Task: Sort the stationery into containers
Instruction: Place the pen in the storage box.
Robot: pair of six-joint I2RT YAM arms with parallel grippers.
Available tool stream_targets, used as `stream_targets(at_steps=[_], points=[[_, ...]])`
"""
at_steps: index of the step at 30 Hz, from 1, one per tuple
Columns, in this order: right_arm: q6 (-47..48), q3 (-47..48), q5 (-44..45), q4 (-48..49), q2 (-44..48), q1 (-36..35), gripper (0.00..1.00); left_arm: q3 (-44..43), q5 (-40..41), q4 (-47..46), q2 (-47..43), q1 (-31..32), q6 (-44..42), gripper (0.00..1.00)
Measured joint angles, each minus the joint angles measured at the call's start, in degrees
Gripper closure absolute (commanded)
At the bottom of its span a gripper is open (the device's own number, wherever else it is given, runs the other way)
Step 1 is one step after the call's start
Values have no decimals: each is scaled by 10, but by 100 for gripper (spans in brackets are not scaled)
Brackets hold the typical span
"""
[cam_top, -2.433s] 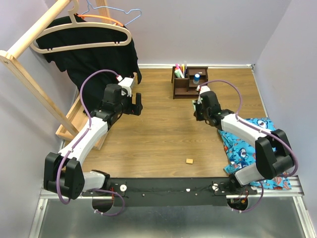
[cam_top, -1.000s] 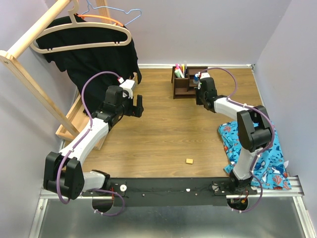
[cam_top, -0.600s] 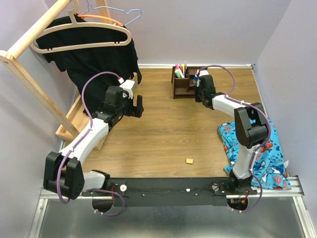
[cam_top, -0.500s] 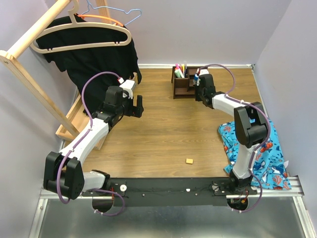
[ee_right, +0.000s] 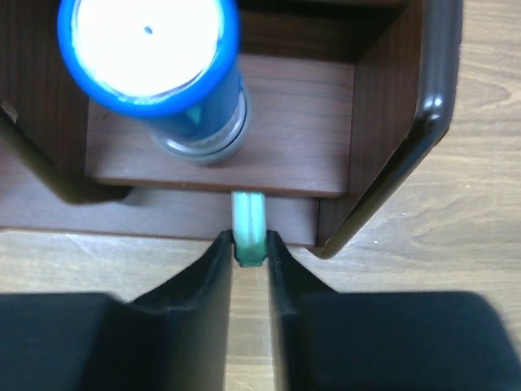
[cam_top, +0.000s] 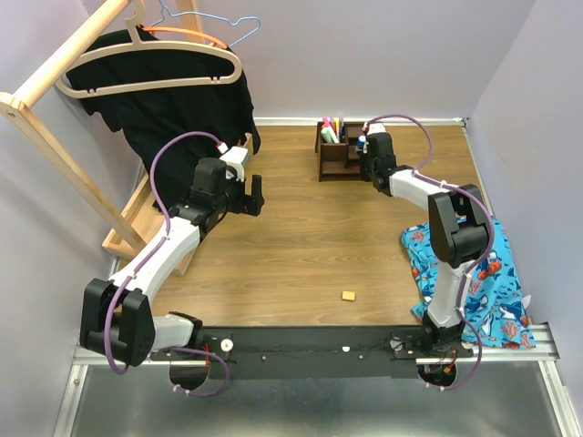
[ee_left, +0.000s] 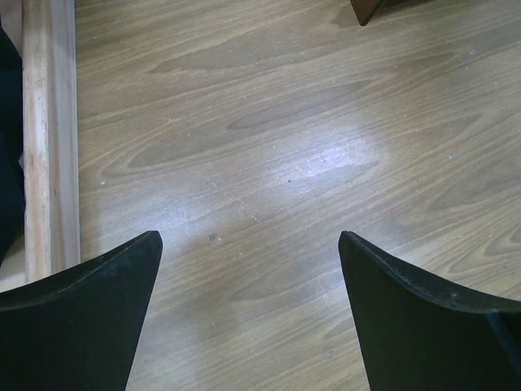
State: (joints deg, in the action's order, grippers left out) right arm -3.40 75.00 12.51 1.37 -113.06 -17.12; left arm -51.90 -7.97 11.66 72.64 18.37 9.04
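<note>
1. The eraser block point(cam_top: 348, 295) lay near-centre on the table point(cam_top: 301, 246), the same spot as before.
2. The left gripper point(ee_left: 248, 236) hung wide open over bare wood at mid-left, barely changed.
3. The right gripper point(ee_right: 250, 240), earlier at mid-table, had reached the far organizer point(ee_right: 383, 122). Its narrow jaws pinched a green piece point(ee_right: 249, 220) at the front shelf.
4. The blue-capped tube point(ee_right: 151, 49) stood upright just beyond, and the highlighters point(cam_top: 330, 130) stood far-left.

The left claw point(ee_left: 248, 236) hangs wide apart above the wooden tabletop point(ee_left: 269, 147).
</note>
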Motion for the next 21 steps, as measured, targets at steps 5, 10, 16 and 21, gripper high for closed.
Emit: stream_targets(at_steps=[5, 10, 16, 21], points=[[1, 5, 10, 3, -3, 2, 47, 0, 0, 0, 0, -1, 0, 1], [0, 8, 18, 3, -4, 3, 45, 0, 0, 0, 0, -3, 0, 1], [-6, 8, 19, 1, -3, 3, 44, 0, 0, 0, 0, -3, 0, 1], [-28, -4, 11, -30, 23, 3, 41, 1, 0, -1, 0, -3, 0, 1]])
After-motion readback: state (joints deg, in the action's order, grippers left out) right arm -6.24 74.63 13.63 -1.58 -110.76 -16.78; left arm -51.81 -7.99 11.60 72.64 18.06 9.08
